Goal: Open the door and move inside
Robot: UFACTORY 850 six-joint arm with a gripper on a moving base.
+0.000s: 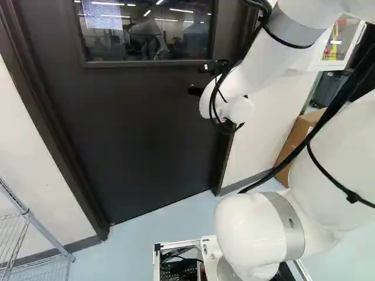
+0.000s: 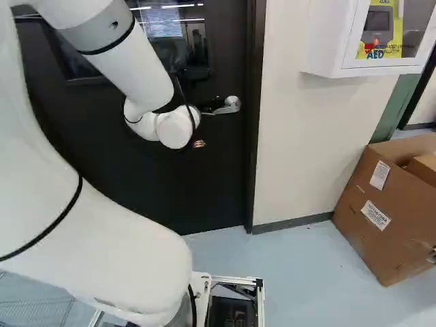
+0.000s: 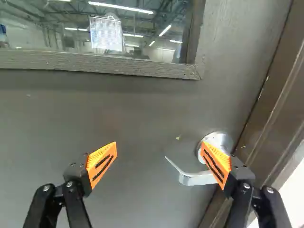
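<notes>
The door [image 1: 135, 134] stands closed in its frame [image 2: 254, 136]. Its lever handle [image 3: 192, 179] sits near the door's right edge, below the window [image 3: 118, 31]. The gripper [image 1: 195, 91] has its jaws spread wide, gripping nothing, one orange pad [image 3: 216, 164] overlapping the handle's base.

pale wall [image 2: 313, 150] | white cabinet [image 2: 327, 41] | blue floor [image 2: 306, 272] | cardboard box [image 2: 381, 228] | wire rack [image 1: 50, 236] | strip lights [image 3: 121, 8] in windowpane [image 3: 142, 53]

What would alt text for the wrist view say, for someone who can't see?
Open, orange-padded gripper facing a closed dark door; a silver lever handle shows in the gap between its fingers, the handle's round base partly behind one. The door has a window.
</notes>
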